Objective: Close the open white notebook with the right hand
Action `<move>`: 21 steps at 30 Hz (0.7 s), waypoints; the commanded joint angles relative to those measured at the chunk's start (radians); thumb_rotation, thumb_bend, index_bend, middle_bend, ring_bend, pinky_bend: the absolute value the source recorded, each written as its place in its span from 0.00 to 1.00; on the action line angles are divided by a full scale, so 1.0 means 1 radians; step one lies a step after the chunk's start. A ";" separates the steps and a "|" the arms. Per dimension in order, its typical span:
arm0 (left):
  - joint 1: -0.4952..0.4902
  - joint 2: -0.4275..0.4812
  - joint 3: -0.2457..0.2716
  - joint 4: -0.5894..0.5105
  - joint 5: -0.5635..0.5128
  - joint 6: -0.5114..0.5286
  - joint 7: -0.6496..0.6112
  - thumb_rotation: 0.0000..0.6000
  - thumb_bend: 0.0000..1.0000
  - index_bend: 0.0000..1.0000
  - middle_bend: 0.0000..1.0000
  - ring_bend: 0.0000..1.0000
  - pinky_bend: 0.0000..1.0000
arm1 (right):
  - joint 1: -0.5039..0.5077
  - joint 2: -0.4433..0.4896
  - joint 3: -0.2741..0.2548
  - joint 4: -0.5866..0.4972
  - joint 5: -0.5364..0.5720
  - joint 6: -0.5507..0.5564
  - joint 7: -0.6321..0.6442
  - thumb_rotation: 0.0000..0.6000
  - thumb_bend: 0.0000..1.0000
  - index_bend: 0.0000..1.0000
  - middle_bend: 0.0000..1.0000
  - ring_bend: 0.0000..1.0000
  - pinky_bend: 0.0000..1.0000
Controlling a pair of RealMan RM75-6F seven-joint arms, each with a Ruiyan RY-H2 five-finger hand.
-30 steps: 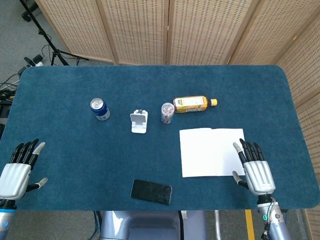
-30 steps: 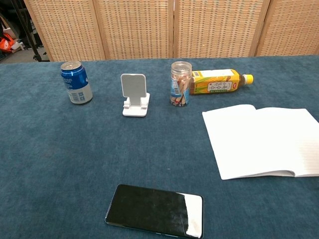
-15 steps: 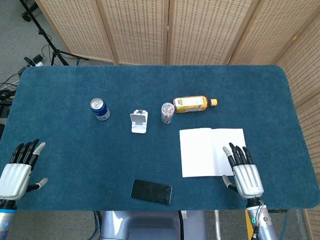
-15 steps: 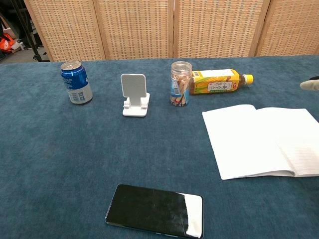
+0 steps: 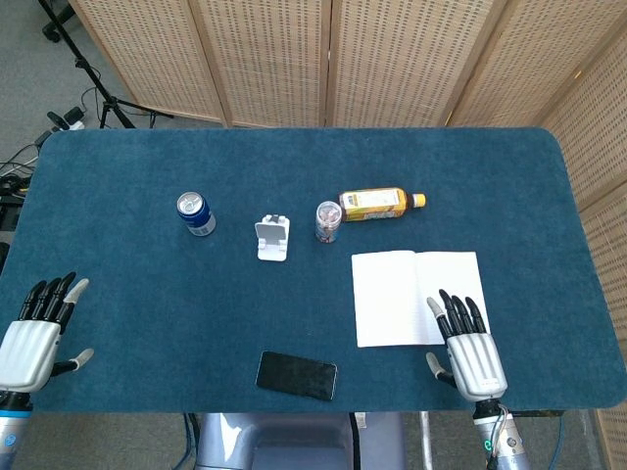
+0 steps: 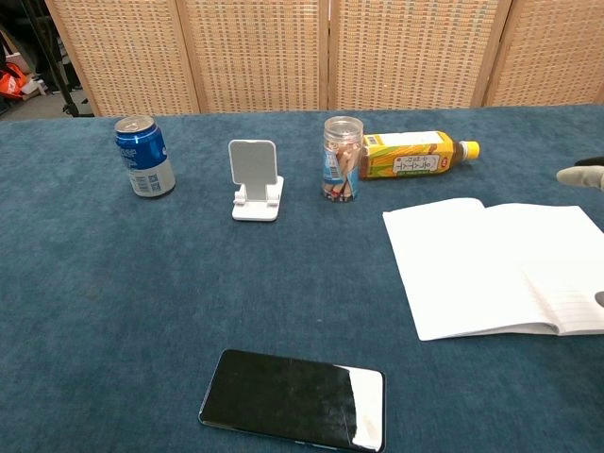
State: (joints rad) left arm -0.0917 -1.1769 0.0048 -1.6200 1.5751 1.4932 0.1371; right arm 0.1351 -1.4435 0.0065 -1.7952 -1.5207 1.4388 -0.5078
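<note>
The white notebook [image 5: 392, 294] lies open and flat on the blue table, right of centre; the chest view shows both pages of the notebook [image 6: 472, 264]. My right hand [image 5: 468, 345] hovers palm-down over the lower part of the right page, fingers straight and apart, holding nothing. In the chest view only the tips [image 6: 580, 176] of its index finger and thumb show at the right edge. My left hand [image 5: 34, 333] is at the near left corner of the table, fingers spread and empty.
A black phone [image 5: 296, 375] lies near the front edge, left of the notebook. Behind the notebook stand a clear jar [image 5: 327, 221] and a lying yellow bottle [image 5: 377, 204]. Further left are a white phone stand [image 5: 272, 238] and a blue can [image 5: 196, 214].
My right hand has shifted left and toward the table's near edge, from the notebook's right border to above its right page. The notebook and the left hand have not moved.
</note>
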 commanded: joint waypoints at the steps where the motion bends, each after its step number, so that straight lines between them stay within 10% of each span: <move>1: 0.000 0.000 0.001 0.000 0.000 0.000 0.000 1.00 0.00 0.00 0.00 0.00 0.00 | 0.000 -0.011 -0.001 0.003 0.000 -0.003 -0.003 1.00 0.36 0.00 0.00 0.00 0.00; 21: -0.001 0.002 0.000 0.000 0.001 -0.001 -0.007 1.00 0.00 0.00 0.00 0.00 0.00 | 0.041 -0.112 0.028 0.095 0.076 -0.085 -0.018 1.00 0.36 0.00 0.00 0.00 0.00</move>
State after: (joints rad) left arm -0.0923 -1.1751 0.0046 -1.6198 1.5763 1.4927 0.1298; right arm 0.1735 -1.5522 0.0333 -1.7025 -1.4468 1.3568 -0.5252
